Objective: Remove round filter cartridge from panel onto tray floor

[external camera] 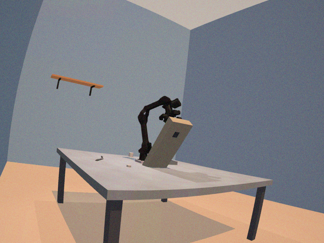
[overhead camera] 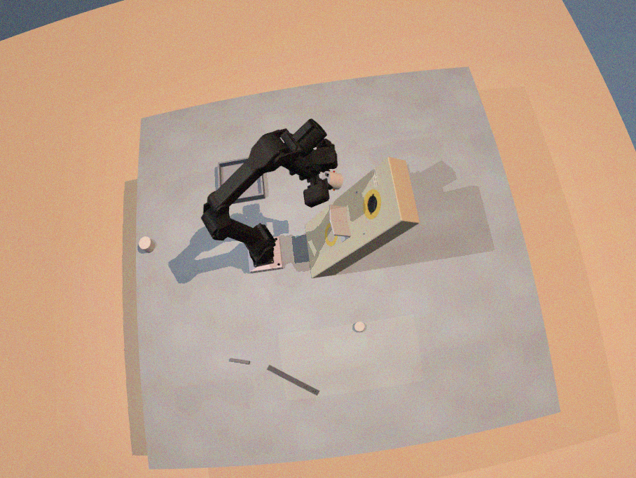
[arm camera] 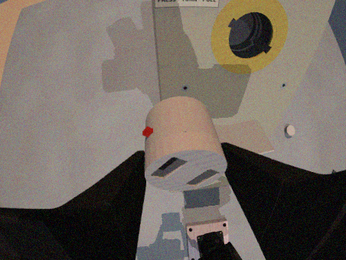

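The round filter cartridge (overhead camera: pixel 335 179) (arm camera: pixel 184 126) is a pale pink cylinder with a red mark on its side and two dark slots on its grey face. My gripper (overhead camera: pixel 328 178) (arm camera: pixel 182 154) is shut on it, with a black finger at each side, and holds it in the air off the panel face. The tilted service panel (overhead camera: pixel 388 205) (external camera: pixel 159 146) (arm camera: pixel 302 46) has a dark, empty round opening (overhead camera: pixel 372 204) (arm camera: pixel 260 36) inside a yellow ring. The grey tray (overhead camera: pixel 218 179) (external camera: pixel 173 162) stands on the table, partly hidden by the arm in the top view.
A pink block (overhead camera: pixel 339 221) stands out from the lower panel beside a second yellow ring. A small white disc (overhead camera: pixel 359 326) (external camera: pixel 128 165) (arm camera: pixel 290 131), a pale cylinder (overhead camera: pixel 146 243) (external camera: pixel 131 154), a long dark bar (overhead camera: pixel 293 380) and a short bar (overhead camera: pixel 239 361) lie farther off.
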### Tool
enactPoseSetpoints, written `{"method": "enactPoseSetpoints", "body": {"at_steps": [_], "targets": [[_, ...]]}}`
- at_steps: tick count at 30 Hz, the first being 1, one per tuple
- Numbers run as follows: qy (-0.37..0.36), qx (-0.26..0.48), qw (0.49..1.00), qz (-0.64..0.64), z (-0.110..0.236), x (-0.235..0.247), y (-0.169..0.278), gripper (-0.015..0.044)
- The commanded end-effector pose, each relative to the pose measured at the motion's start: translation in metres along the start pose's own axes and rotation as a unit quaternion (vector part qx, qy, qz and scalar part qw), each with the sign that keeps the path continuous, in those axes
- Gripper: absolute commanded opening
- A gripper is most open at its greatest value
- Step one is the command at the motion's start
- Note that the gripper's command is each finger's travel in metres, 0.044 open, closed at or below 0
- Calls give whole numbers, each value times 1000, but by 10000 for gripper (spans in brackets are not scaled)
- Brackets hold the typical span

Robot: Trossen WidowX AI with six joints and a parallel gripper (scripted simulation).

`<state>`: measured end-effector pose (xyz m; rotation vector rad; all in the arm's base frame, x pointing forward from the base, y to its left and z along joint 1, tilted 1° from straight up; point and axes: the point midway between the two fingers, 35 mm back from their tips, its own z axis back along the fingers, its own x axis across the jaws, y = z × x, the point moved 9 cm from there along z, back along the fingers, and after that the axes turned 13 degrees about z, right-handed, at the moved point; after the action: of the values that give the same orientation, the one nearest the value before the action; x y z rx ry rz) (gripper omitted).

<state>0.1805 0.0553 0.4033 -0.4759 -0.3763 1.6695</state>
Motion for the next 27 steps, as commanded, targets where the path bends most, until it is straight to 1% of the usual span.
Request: {"method": "enactPoseSetpoints", "body": {"at_steps": [1,14,27], "targets": [[-3,0,1000,7,0,0,0,0],[-89,-18,983,160,-5,49,11,0],[-173,-39,934,309,-4,96,33,0]]}}
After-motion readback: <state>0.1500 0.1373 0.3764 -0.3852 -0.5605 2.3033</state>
